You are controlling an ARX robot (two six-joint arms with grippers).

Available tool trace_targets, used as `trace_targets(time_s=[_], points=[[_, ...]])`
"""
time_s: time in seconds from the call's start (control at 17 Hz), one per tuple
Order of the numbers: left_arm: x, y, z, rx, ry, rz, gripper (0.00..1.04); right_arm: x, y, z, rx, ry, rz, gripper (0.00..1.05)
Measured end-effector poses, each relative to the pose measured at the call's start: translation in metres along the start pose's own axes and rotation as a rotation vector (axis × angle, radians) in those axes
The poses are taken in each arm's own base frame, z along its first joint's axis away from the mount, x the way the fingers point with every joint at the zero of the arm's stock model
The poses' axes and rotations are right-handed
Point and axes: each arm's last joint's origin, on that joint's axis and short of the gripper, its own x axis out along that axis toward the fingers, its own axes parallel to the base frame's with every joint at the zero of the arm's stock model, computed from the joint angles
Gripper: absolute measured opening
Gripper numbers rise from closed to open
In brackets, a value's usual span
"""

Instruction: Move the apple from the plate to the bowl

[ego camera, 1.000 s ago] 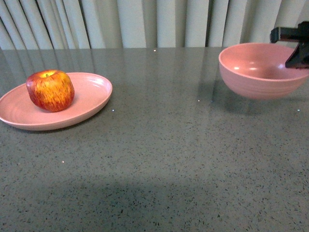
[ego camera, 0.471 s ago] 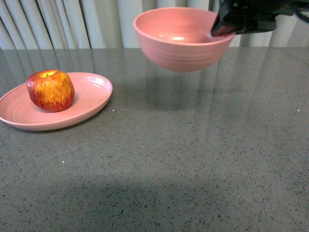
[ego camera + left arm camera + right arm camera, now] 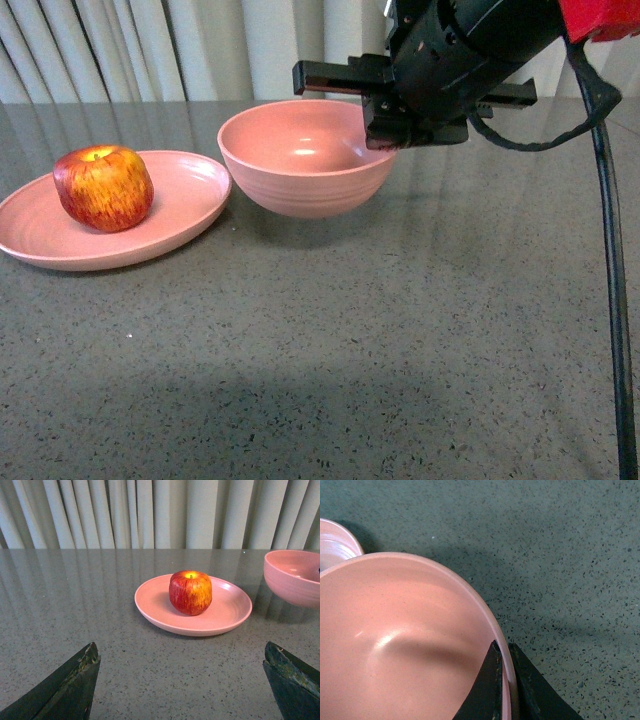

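The red apple sits upright on the shallow pink plate at the left. The deep pink bowl is held just above the table, just right of the plate, nearly touching its rim. My right gripper is shut on the bowl's right rim; in the right wrist view its fingers pinch the bowl's wall, one inside and one outside. My left gripper is open and empty, low over the table, facing the apple and plate from some way off. The bowl's edge shows beside them.
The table is grey speckled stone. Pale curtains hang behind it. The right arm's black cable hangs down at the right of the front view.
My right gripper has carried the bowl from the far right, up and leftward, then down beside the plate. The apple and plate have not moved.
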Motion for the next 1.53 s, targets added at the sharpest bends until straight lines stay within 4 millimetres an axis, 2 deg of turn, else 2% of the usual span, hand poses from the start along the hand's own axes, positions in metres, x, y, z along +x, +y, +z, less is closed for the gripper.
trace_targets(time_s=[0.59, 0.94, 1.0, 1.12, 1.35, 1.47, 1.53], points=[[0.000, 0.000, 0.000, 0.000, 0.000, 0.000, 0.98, 0.031, 0.007, -0.010, 0.015, 0.052, -0.018, 0.03], [0.000, 0.000, 0.000, 0.000, 0.000, 0.000, 0.98, 0.034, 0.006, -0.011, 0.022, 0.060, -0.034, 0.03], [0.000, 0.000, 0.000, 0.000, 0.000, 0.000, 0.98, 0.034, 0.006, -0.010, 0.027, 0.063, -0.031, 0.08], [0.000, 0.000, 0.000, 0.000, 0.000, 0.000, 0.98, 0.034, 0.005, -0.010, 0.036, 0.064, -0.029, 0.28], [0.000, 0.000, 0.000, 0.000, 0.000, 0.000, 0.98, 0.034, 0.004, -0.010, 0.041, 0.061, -0.028, 0.36], [0.000, 0.000, 0.000, 0.000, 0.000, 0.000, 0.98, 0.026, 0.001, -0.004, 0.052, 0.040, -0.015, 0.58], [0.000, 0.000, 0.000, 0.000, 0.000, 0.000, 0.98, 0.016, 0.000, 0.000, 0.056, 0.017, -0.008, 0.69]])
